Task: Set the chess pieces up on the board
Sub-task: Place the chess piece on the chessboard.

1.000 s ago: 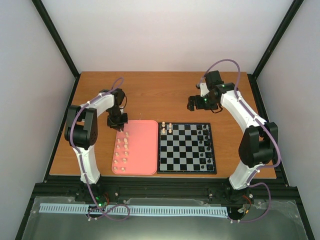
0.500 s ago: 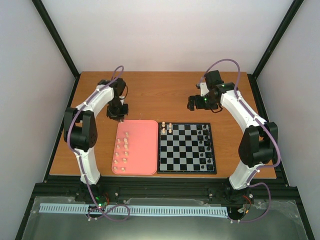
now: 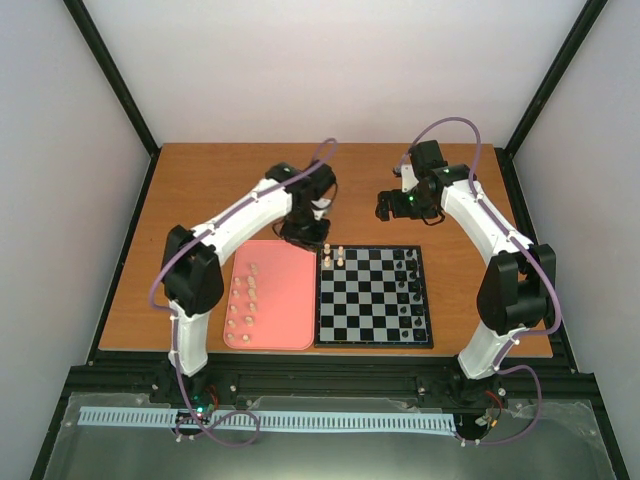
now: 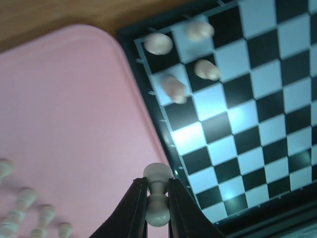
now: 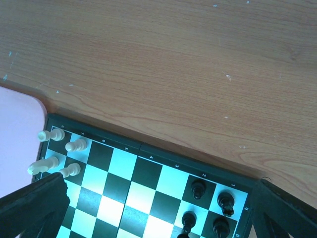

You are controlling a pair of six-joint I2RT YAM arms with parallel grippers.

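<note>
Left gripper [image 4: 157,198] | jaws pinching piece [image 4: 158,174] at its waist, held upright for setting on board [image 4: 257,124] | right gripper [image 3: 388,207] | jaws spread, empty, parked clear toward bench [image 3: 350,180] far edge

board [image 5: 163,159] border, far edge: tiny pale numbers printed along it, one per column, caught by the right wrist camera
digits I can actually make out: 6, 5, 4, 3, 2, 1, going left to right in that view
mark between the 4 and the 2: a 3
side border, bottom right corner of that view: one small character, can't read it
top camera and left wrist camera: border print too small or blurry to read tbh
</note>
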